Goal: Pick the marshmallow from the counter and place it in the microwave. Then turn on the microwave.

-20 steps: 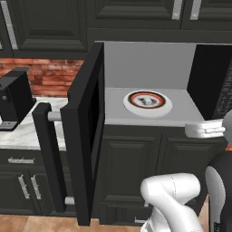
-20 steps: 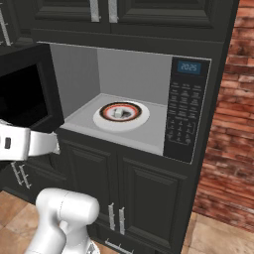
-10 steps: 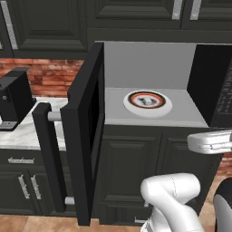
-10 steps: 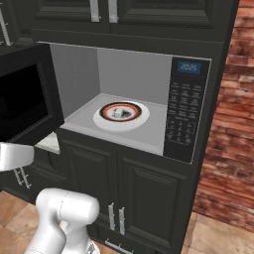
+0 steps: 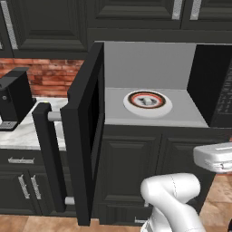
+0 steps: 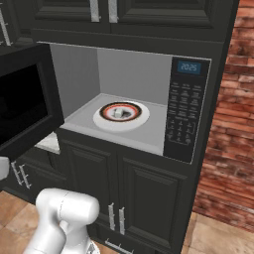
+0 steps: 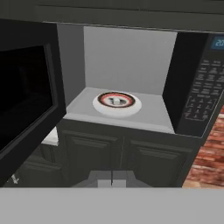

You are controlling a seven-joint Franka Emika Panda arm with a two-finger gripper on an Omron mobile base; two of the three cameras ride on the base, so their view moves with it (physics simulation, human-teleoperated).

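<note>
1. Marshmallow (image 6: 118,113): a small whitish cube lying at the centre of the red-ringed white turntable (image 6: 121,115), inside the microwave (image 6: 134,99). It is also seen on the turntable in the left base view (image 5: 146,100) and the hand view (image 7: 116,101).
2. Microwave door (image 5: 86,131): swung fully open to the left, its black bar handle (image 5: 47,154) facing outward. The grey interior is exposed.
3. Keypad (image 6: 181,116): on the right side of the microwave front, with a lit blue display (image 6: 189,67) above it.
4. Gripper (image 7: 112,179): low in the hand view, in front of the dark cabinets (image 7: 122,159) below the microwave, well apart from the marshmallow. The fingertips appear pressed together with nothing between them.
5. Counter (image 5: 27,131): white marble slab to the left of the open door, carrying a black coffee machine (image 5: 13,99).
</note>
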